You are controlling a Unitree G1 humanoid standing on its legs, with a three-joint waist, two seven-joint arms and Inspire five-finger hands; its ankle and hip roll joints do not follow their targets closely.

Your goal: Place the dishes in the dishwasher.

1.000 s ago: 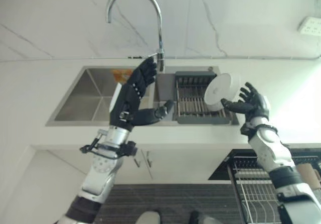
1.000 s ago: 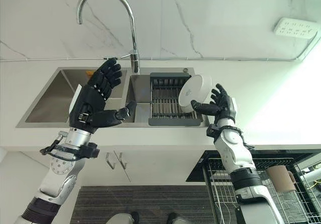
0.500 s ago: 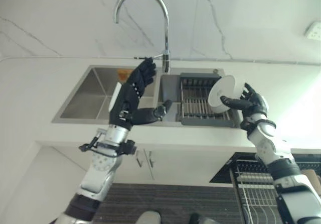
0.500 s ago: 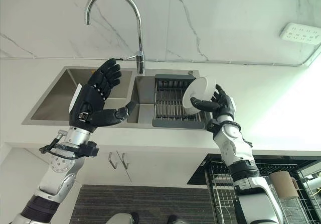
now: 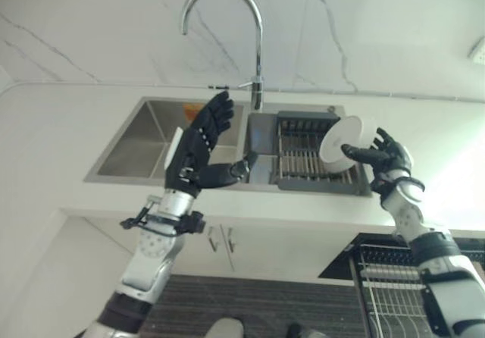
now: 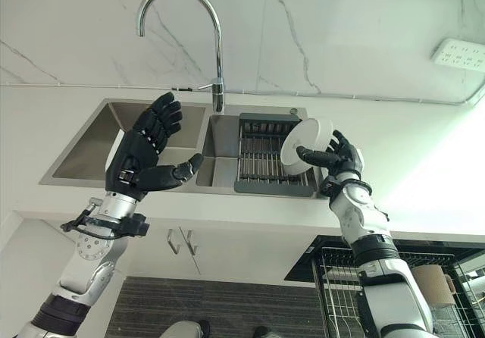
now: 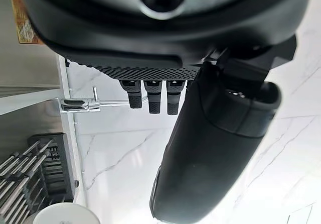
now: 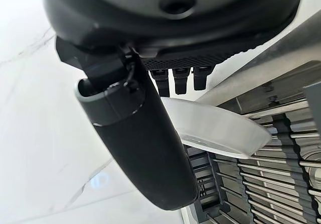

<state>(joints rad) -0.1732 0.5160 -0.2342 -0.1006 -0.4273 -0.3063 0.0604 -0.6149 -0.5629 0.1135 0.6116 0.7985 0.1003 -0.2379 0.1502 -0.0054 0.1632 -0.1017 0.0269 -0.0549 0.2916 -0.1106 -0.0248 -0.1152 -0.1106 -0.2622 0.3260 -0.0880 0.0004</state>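
Over the sink's right basin, the right robot hand (image 6: 340, 156) is open around a white plate (image 6: 305, 145) standing in the dish rack (image 6: 265, 160), its thumb across the plate's face and its fingers behind the rim. The plate is tilted on edge, its face turned toward the left, and it leans in the right end of the dark rack. In the right wrist view the plate's rim (image 8: 210, 128) runs between the thumb (image 8: 143, 143) and the fingers, with the rack's metal bars (image 8: 271, 184) showing below it.

The left robot hand (image 5: 198, 147) is raised over the middle of the sink (image 6: 98, 145), wide, with fingers spread straight and thumb stuck out toward the right; it holds nothing. Its fingertips are close to the tap's side lever (image 7: 80, 105), which the left wrist view shows just past them; I cannot tell whether they touch it. That same view catches the rack's bars and the top of the plate (image 7: 62, 215) at one corner.

The tall curved tap (image 6: 216, 50) stands at the back edge of the tabletop (image 6: 424, 164), between the two basins. The left basin holds an orange label on its back wall (image 5: 193, 113). At the front right, below the tabletop's edge, a dishwasher's wire basket (image 6: 333, 273) is pulled out, with a brown mug (image 6: 438, 285) in it. A white socket strip (image 6: 460, 52) sits on the marble wall at the far right.
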